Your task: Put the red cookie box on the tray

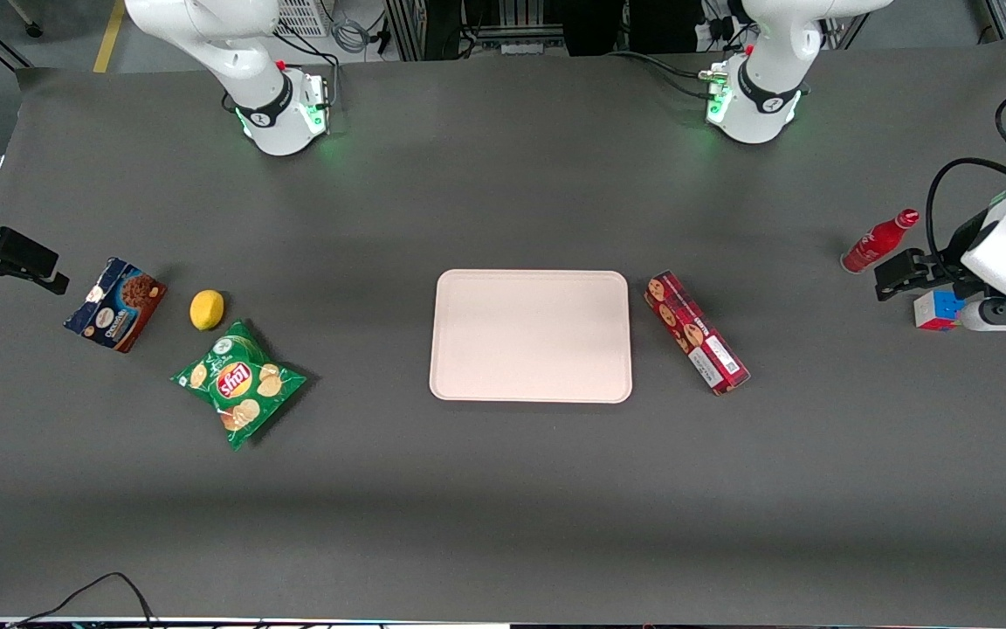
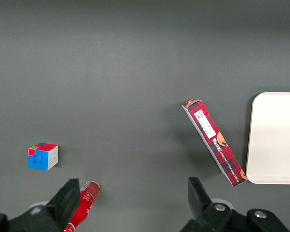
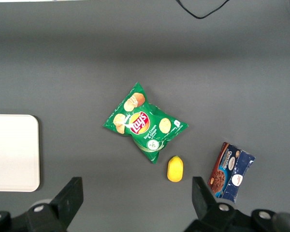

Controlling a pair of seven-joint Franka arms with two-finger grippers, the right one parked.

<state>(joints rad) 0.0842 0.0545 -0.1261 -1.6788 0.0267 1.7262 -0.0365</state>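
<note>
The green chip bag (image 1: 239, 383) lies nearest your front camera, toward the parked arm's end of the counter (image 1: 503, 507), with a lemon (image 1: 207, 309) and a blue cookie box (image 1: 114, 304) close by it. None of these matters to you.

Your risks sit at the working arm's end. The tool (image 2: 133, 193) hangs high with its fingers spread wide and nothing between them, and a red bottle (image 2: 82, 207) lies just under one finger, with a puzzle cube (image 2: 43, 156) near it. Drop straight down from here and you would likely knock the bottle rolling. The red cookie box (image 1: 696, 343) lies flat and slanted, so an unturned wrist could close across its corners and skew it. It may just touch the tray (image 1: 530, 335) at one end, though the wrist view leaves that unclear.

The box rests beside the tray's short edge, well apart from your tool, between tool and tray.
</note>
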